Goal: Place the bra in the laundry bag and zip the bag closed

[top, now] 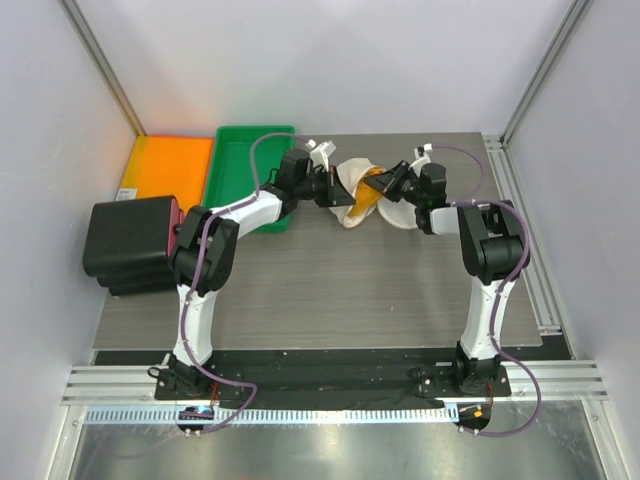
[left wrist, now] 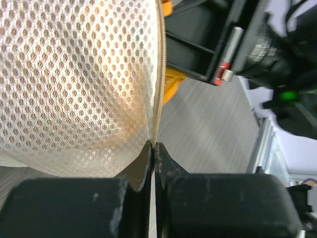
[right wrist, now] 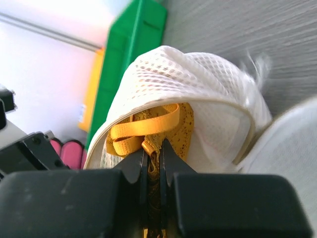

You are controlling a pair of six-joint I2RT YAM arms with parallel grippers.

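Counting what is here, I find one bag point(top: 350, 186), one bra point(right wrist: 148, 126), two trays and my two claws. My left claw point(left wrist: 152, 146) is clenched on the bag's zipper rim. The bag is a cream-white mesh pouch at the far middle of the table point(top: 330, 290). My right claw point(right wrist: 153, 154) grasps the bra, an orange-yellow lacy bundle with a flat strap, which sits in the bag's open mouth. The green tray point(top: 250, 170) and the orange tray point(top: 170, 165) lie side by side at the far left.
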